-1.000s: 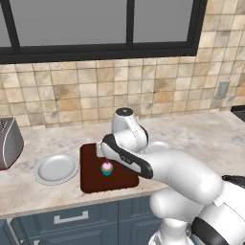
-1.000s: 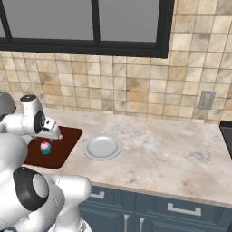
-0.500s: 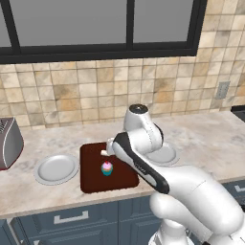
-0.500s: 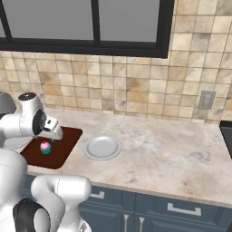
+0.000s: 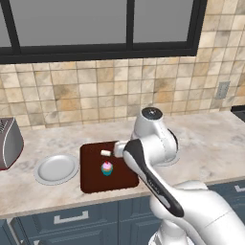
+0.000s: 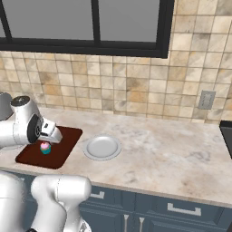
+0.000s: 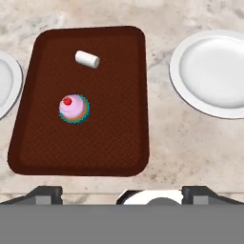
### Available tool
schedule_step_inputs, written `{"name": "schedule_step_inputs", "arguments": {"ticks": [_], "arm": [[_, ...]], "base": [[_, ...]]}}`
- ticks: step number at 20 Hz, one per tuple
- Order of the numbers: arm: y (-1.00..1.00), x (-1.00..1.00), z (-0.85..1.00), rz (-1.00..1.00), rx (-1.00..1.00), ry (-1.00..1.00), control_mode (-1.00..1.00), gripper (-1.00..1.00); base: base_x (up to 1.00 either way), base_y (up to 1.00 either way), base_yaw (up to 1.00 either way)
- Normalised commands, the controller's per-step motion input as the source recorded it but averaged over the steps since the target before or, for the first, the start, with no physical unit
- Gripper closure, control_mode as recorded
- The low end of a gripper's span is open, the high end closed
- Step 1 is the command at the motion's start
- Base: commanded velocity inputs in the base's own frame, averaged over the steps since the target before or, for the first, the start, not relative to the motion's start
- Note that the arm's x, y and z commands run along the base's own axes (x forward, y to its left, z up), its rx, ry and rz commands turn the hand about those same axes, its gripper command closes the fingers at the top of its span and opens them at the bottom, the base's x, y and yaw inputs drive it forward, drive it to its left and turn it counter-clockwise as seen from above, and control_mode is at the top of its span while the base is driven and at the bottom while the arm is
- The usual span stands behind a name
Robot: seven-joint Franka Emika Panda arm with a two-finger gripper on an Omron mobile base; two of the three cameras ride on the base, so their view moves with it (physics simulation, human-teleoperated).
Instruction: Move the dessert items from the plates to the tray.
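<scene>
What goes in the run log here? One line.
gripper: open, empty | cupcake: on tray | white block: on tray | plates: empty

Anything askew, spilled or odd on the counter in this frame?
Nothing stands out. The cupcake stands upright on the tray, the white block lies on its side near it, apart from it. Both plates are bare and undamaged, one on either side of the tray.

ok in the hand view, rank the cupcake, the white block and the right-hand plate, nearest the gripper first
1. Cupcake, mid-tray, left of the gripper.
2. Right-hand plate, on the counter, upper right; close to the cupcake's range, so a loose call.
3. White block, far end of the tray.
</scene>
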Motion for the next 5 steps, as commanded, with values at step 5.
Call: {"name": "schedule_step_inputs", "arguments": {"ticks": [5], "arm": [[-0.13,-0.29,0.27,0.0,0.0,-0.12,-1.0,-1.0]], "base": [[0.0,0.0,0.0]]}}
